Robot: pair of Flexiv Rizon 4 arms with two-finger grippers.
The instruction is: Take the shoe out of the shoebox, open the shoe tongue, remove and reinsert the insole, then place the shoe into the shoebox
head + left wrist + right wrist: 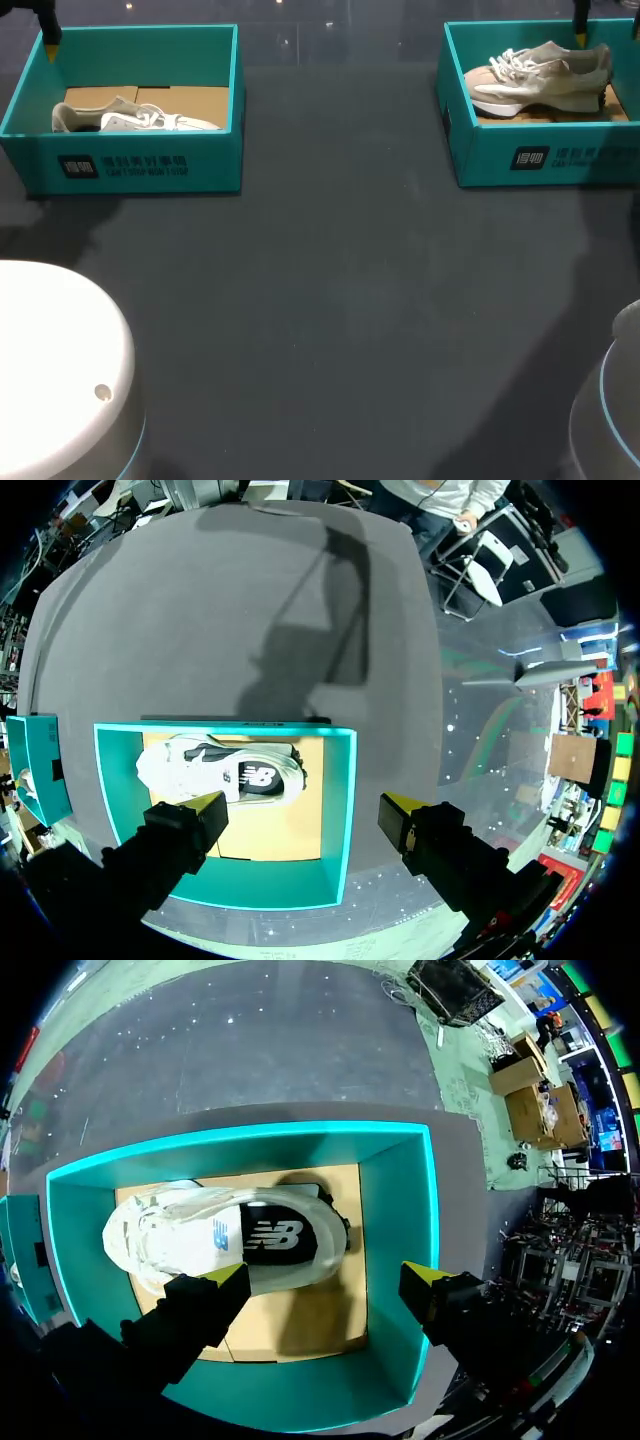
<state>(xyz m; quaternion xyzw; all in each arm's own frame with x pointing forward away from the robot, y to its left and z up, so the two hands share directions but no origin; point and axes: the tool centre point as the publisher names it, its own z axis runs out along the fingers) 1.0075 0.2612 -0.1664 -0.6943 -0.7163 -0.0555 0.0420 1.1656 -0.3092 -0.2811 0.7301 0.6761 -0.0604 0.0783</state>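
Two teal shoeboxes stand at the back of the dark table. The left shoebox (140, 165) holds a white shoe (140, 118) lying on its side on brown card. The right shoebox (540, 155) holds a beige shoe (540, 72). My left gripper (303, 805) hangs open above the left shoebox (340, 810); one finger is over the white shoe (225, 775), the other is outside the box wall. My right gripper (325, 1277) hangs open over the right shoebox (395, 1220), just beside the beige shoe (220, 1240). Neither gripper touches anything.
White rounded robot bases sit at the front left (60, 370) and front right (615, 410). Bare dark tabletop (330, 300) stretches between the boxes and forward of them. One yellow fingertip of the left arm and two of the right arm show in the head view, at the boxes' far edges.
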